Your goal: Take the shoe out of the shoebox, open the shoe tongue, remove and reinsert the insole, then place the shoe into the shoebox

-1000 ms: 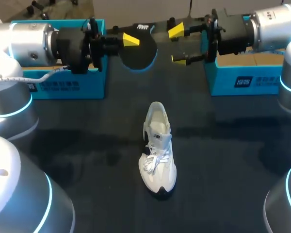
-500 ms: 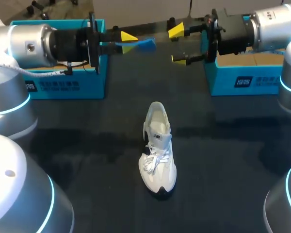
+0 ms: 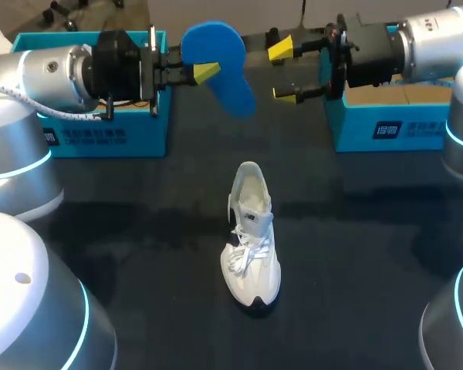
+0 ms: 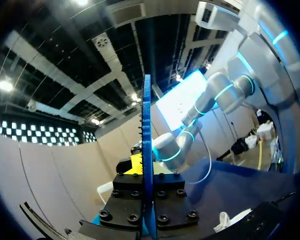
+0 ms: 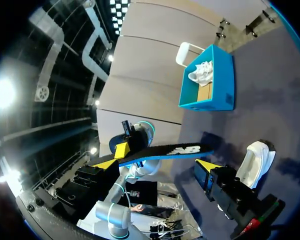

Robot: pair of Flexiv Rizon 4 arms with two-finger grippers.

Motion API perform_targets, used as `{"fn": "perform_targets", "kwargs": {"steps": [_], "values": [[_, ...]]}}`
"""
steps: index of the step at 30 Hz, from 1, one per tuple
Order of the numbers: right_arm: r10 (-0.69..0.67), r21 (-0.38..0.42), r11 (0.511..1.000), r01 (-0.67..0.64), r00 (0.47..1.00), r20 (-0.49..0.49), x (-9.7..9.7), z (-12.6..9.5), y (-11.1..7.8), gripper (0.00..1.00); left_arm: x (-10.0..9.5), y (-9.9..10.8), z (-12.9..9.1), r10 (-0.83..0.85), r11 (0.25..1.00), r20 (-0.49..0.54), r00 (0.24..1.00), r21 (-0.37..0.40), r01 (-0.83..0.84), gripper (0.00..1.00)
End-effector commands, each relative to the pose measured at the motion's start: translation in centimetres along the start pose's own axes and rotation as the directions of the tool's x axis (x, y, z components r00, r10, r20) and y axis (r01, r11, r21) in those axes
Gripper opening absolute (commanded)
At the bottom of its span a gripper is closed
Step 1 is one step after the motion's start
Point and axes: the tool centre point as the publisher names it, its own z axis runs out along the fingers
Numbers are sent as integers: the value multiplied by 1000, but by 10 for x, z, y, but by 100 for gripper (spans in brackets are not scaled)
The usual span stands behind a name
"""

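A blue insole [image 3: 218, 65] hangs in the air at the back of the table with its blue underside up, and my left gripper [image 3: 204, 71] is shut on one end of it. The left wrist view has the insole [image 4: 147, 130] edge-on, pinched in that gripper [image 4: 146, 175]. My right gripper [image 3: 285, 71] stands open just right of the insole without touching it. Its wrist view puts the insole [image 5: 162, 151] ahead of the spread fingertips [image 5: 106, 163]. The white shoe [image 3: 251, 231] stands upright mid-table, toe toward the front edge and tongue loose.
A teal shoebox [image 3: 108, 139] sits at the back left under my left arm; in the right wrist view it [image 5: 210, 82] holds something white. A second teal box [image 3: 386, 127] stands at the back right under my right arm. Dark tabletop surrounds the shoe.
My left wrist has turned, rolling the insole from its dark top side through edge-on to its blue underside. The right arm and the shoe have stayed put.
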Motion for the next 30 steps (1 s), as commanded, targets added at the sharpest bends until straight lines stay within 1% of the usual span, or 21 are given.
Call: {"fn": "perform_targets", "kwargs": {"steps": [1,2,3,5,6,8,11,12,14,16,17,18,19,30], "values": [[0,-1,1000,0,1000,1,0,1,0,100,2,-5,-1,-447,883,78,891,-120,454,0],[0,-1,1000,0,1000,1,0,1,0,100,2,-6,-2,-504,850,117,856,-111,515,0],[0,-1,1000,0,1000,1,0,1,0,100,1,-7,-3,-571,805,109,814,-121,581,0],[0,-1,1000,0,1000,1,0,1,0,100,1,-8,-5,-661,725,149,736,-127,677,0],[0,-1,1000,0,1000,1,0,1,0,100,2,-10,-5,-707,685,140,694,-109,720,0],[0,-1,1000,0,1000,1,0,1,0,100,1,-12,-6,-782,596,146,605,-105,796,0],[0,-1,1000,0,1000,1,0,1,0,100,0,-14,-8,-870,466,148,470,-66,883,0],[0,-1,1000,0,1000,1,0,1,0,100,-1,-14,-8,-896,416,151,418,-45,908,0],[0,-1,1000,0,1000,1,0,1,0,100,-2,-14,-10,-941,299,157,298,-24,954,0],[0,-1,1000,0,1000,1,0,1,0,100,-2,-14,-10,-969,200,146,198,-4,980,0],[0,-1,1000,0,1000,1,0,1,0,100,-3,-12,-11,-987,93,131,89,21,995,0],[0,-1,1000,0,1000,1,0,1,0,100,-4,-11,-11,-993,25,116,20,40,999,0],[0,-1,1000,0,1000,1,0,1,0,100,-5,-10,-11,-994,-11,108,-16,47,999,0],[0,-1,1000,0,1000,1,0,1,0,100,-5,-10,-11,-994,-11,108,-16,47,999,0]]}}
